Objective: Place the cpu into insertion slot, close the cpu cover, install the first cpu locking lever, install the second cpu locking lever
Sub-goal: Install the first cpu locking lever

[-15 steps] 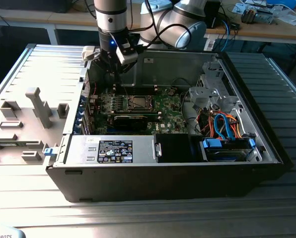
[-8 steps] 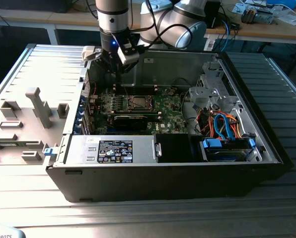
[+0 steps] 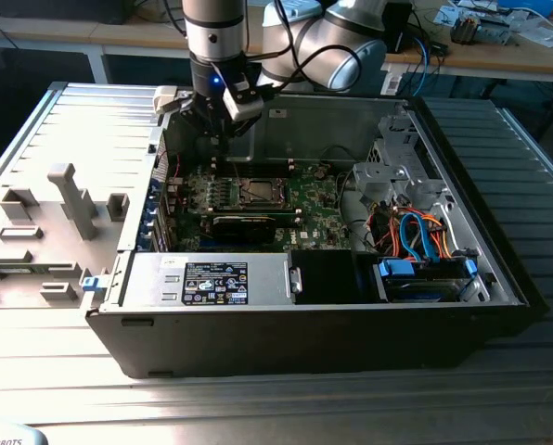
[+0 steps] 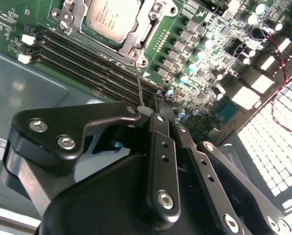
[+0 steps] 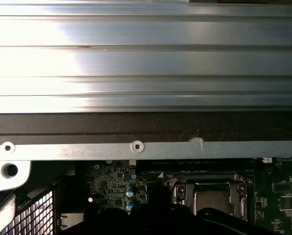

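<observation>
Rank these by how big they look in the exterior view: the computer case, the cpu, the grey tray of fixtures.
1. computer case
2. grey tray of fixtures, cut off at the exterior view's left, so its full extent is unsure
3. cpu, by far the smallest

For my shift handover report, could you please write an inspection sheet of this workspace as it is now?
Surface: ribbed metal table carrying an open computer case.
Job's things: cpu seated in the insertion slot; cpu cover closed around it; a thin lever wire stands up beside it.
Clutter: grey fixture blocks at the exterior view's left.
Grippers: gripper shut, above the board near the slot.
Cables: orange and blue bundle inside the case.
Surroundings: benches behind.
</observation>
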Robot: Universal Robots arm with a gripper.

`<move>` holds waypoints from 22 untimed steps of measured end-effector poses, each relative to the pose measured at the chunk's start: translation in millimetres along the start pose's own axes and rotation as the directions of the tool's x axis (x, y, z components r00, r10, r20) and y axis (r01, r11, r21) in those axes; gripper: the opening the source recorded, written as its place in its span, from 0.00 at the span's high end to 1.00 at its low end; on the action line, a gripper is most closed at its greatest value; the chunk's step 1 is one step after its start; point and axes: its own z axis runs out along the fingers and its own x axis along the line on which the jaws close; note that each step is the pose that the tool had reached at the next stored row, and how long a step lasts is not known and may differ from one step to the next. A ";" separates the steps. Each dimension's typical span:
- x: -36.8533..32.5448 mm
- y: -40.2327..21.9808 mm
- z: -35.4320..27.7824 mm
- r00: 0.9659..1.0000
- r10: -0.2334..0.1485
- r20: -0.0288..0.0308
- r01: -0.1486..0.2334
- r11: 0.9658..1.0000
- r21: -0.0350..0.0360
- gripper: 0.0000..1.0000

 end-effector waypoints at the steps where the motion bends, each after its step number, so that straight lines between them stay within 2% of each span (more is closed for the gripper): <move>1: -1.0 0.0 0.1 1.000 0.000 0.000 0.000 1.000 0.000 0.89; 11: -8.7 0.1 0.2 1.000 0.000 0.000 0.000 1.000 0.000 0.89; 22: -13.7 0.1 0.3 1.000 0.000 0.000 0.000 1.000 0.000 0.89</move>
